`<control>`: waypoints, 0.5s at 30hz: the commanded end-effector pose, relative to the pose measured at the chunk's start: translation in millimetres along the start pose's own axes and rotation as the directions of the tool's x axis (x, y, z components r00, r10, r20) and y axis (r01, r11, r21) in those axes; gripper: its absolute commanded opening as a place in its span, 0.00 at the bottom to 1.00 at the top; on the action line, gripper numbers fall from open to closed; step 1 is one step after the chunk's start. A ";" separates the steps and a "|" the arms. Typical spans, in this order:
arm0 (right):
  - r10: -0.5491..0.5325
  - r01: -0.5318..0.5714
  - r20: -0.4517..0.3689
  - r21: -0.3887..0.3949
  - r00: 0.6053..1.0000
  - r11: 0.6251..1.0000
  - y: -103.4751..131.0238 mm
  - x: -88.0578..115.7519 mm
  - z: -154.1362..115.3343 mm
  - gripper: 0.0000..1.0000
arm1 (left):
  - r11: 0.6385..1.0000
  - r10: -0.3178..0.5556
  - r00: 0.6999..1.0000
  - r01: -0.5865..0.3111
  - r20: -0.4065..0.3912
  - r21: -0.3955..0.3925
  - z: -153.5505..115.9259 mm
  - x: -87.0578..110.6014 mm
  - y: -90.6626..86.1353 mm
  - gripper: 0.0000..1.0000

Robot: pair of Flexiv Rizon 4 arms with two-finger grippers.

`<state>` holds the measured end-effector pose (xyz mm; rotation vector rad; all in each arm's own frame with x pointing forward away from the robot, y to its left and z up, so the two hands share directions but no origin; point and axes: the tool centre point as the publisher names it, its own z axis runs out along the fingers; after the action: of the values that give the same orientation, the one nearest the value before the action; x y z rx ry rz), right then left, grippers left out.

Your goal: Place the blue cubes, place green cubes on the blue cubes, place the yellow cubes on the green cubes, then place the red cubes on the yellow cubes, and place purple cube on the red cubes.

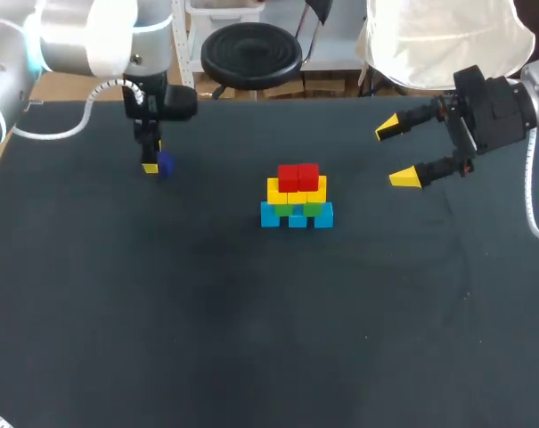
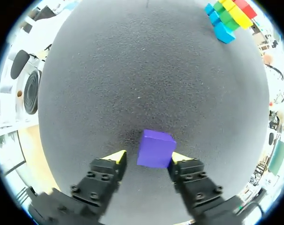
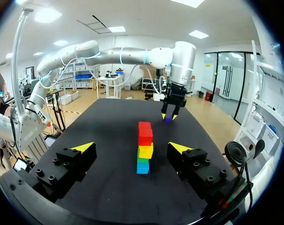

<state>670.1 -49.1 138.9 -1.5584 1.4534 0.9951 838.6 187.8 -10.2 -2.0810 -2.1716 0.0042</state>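
Observation:
A purple cube (image 2: 155, 149) rests on the black table at the far left, between the fingers of my left gripper (image 2: 145, 159). One finger touches the cube's side and a narrow gap shows at the other, and this gripper is half open and closing. In the head view the purple cube (image 1: 166, 163) sits beside the left gripper (image 1: 156, 167), which points straight down. The stack (image 1: 296, 198) stands mid-table: blue cubes (image 1: 296, 217) at the base, then green (image 1: 316, 209), yellow (image 1: 298, 189) and red (image 1: 298, 176). My right gripper (image 1: 398, 153) hangs wide open and empty to the right of the stack (image 3: 144, 150).
The table (image 1: 251, 339) is a black mat with a broad bare front half. A white cable loops from each arm near the table's left and right edges.

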 end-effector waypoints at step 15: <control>-0.001 0.001 0.001 0.002 1.000 1.000 0.6 0.2 0.0 1.00 | 1.000 -0.001 0.997 0.002 0.074 -0.005 -4.3 -1.4 -14.2 0.00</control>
<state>670.1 -49.1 138.9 -1.5584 1.4534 0.9951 836.6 181.0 -6.8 -2.0933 -2.2097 0.0816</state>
